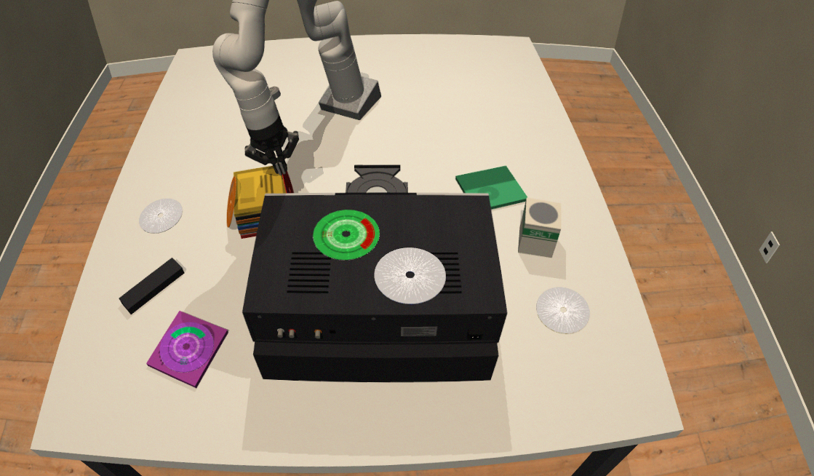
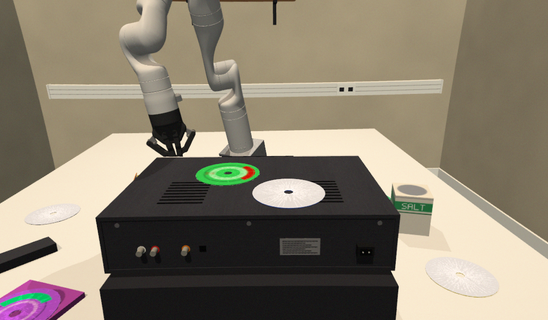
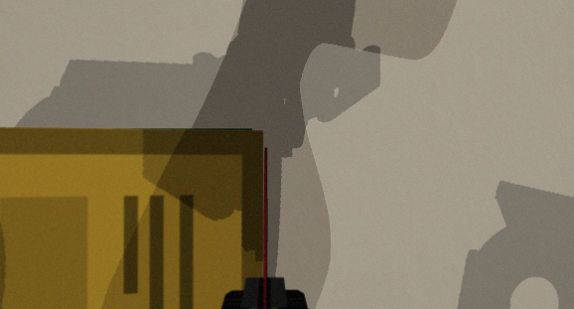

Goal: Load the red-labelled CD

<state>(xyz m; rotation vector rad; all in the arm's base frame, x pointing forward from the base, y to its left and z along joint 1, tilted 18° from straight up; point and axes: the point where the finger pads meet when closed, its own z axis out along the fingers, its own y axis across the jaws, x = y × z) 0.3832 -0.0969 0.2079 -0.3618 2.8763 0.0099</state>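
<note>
Closed fingers pinch an upright red disc at its rim, beside a stack of cases.

All clock directions are for the top view, with the jaws at the centre. The gripper (image 1: 279,167) (image 2: 174,154) (image 3: 265,288) is closed nearly to nothing, and a thin red line, seen edge-on, runs between its fingertips. This appears to be the red-labelled CD (image 1: 289,182) (image 3: 265,209), standing on edge along the right side of the case stack (image 1: 259,188) (image 3: 74,174). Its label face cannot be read. The stack is near, at 7 o'clock.

At 3 o'clock, the open tray (image 1: 361,180) projects from the CD player (image 1: 338,295) (image 2: 227,246), whose body fills 4 to 5 o'clock. On the player's top lie a green disc (image 1: 326,236) (image 2: 204,174) and a white disc (image 1: 398,290) (image 2: 270,194).

The CD should handle as light, thin and stiff, its faces slick and easily scratched. The rim hold suits it; a narrow pinch could let it swing, so lift straight up, clear of the stack, before laying it flat, label up.
</note>
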